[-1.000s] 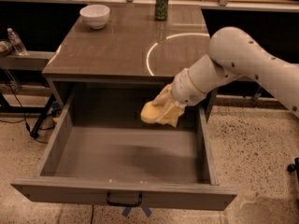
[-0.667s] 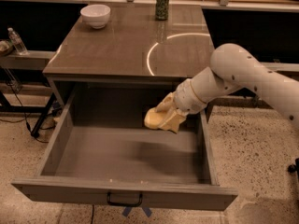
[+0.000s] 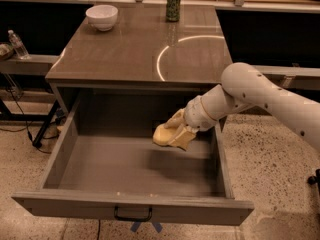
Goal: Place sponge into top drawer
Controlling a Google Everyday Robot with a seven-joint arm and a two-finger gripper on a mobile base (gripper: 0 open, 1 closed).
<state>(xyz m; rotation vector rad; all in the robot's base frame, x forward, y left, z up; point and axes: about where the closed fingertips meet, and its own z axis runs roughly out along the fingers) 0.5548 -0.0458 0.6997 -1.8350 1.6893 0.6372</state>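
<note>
The top drawer [image 3: 65, 139] is pulled fully open, with its dark handle [image 3: 133, 215] at the front centre. My white arm reaches in from the right. My gripper [image 3: 175, 133] is inside the drawer at its right rear, a little above the floor. It is opening around the pale yellow sponge [image 3: 163, 135], which sticks out to the left between the pale fingers [image 3: 184, 136]. A shadow lies on the drawer floor below it.
On the table top [image 3: 125, 54] stand a white bowl [image 3: 102, 17] at the back left and a green can [image 3: 173, 4] at the back centre. A water bottle [image 3: 18, 44] stands on a shelf at far left. Speckled floor surrounds the table.
My gripper has moved with the sponge a little lower and deeper into the drawer, and the arm's elbow has dropped to the right.
</note>
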